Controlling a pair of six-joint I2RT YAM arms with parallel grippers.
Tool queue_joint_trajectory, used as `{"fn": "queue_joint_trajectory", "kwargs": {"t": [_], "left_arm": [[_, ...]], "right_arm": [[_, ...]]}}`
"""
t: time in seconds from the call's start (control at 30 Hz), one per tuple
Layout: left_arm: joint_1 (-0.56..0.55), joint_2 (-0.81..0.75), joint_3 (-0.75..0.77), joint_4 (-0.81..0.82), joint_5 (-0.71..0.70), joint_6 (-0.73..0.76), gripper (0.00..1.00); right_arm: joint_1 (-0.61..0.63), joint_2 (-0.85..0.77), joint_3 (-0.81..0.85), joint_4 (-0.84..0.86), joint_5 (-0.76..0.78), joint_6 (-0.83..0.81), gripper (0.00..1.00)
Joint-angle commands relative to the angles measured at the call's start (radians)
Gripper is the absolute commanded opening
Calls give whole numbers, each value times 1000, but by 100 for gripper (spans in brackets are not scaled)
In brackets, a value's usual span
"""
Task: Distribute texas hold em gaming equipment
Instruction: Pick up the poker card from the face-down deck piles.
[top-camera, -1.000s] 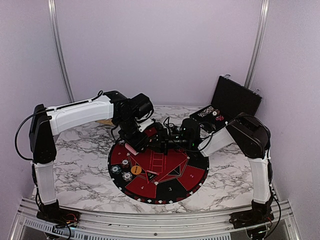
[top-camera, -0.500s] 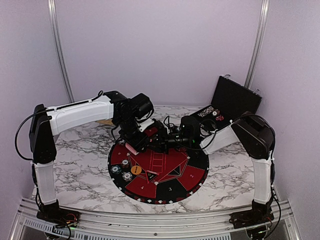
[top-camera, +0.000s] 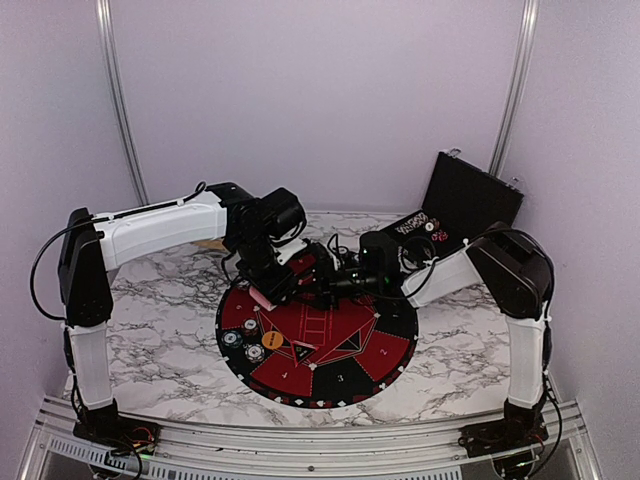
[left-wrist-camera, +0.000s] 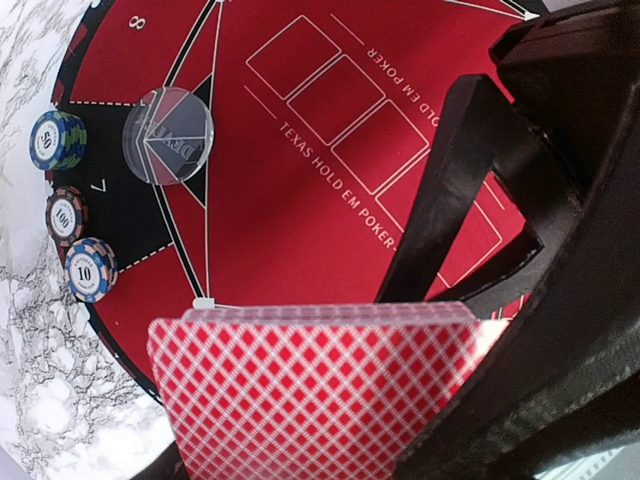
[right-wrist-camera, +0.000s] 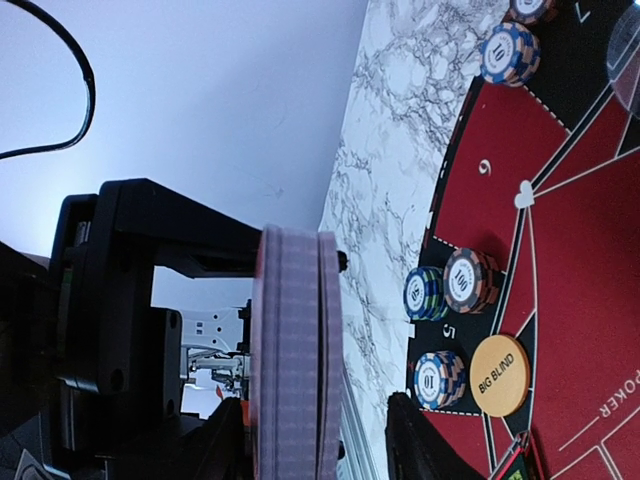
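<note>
Your left gripper (top-camera: 266, 288) pinches the deck (left-wrist-camera: 320, 390) by two opposite edges and holds it on edge above the far-left edge of the mat (top-camera: 345, 372). Your right gripper (top-camera: 323, 287) is close up against it. Its fingers stand spread, one on each side of the deck, with a clear gap on one side, so it grips nothing.

In the left wrist view, black gripper parts (left-wrist-camera: 450, 190) rise just right of the deck and hide that side of the mat.

On the mat, a clear disc (left-wrist-camera: 168, 136) lies flat near three piles along the rim: a 50 stack (left-wrist-camera: 58, 138), a 100 stack (left-wrist-camera: 64, 215) and a 10 stack (left-wrist-camera: 90, 268). Further round the rim, a second trio (right-wrist-camera: 468, 282) of stacks sits just beside an orange disc (right-wrist-camera: 498, 375) marked BIG BLIND.

The case (top-camera: 470, 195) stands open on the table (top-camera: 170, 340) at the far right, off the mat. There are chips (top-camera: 413, 226) in its tray, but you cannot tell how many.
</note>
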Motion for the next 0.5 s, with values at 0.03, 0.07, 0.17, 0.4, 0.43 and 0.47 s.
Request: {"fn": "queue_joint_trajectory", "kwargs": {"t": [0.03,0.07,0.17,0.4,0.43,0.47], "left_arm": [[10,-59,-6,3,12,10,37],[10,-62,-7,5,14,10,37],[10,-69,-15,11,28,15,36],[12,-80,-32,22,33,17,36],[12,-81,-33,22,33,17,36],[13,-82,-34,23,33,17,36]], "right_arm": [[3,-51,40,-93,20,-86,48],[3,-52,46,-115,26,-101,48],[3,-55,59,-164,42,-139,49],[5,-66,57,-140,50,-139,54],[6,-68,57,-133,50,-136,54],[8,-70,57,-125,50,-135,55]]}}
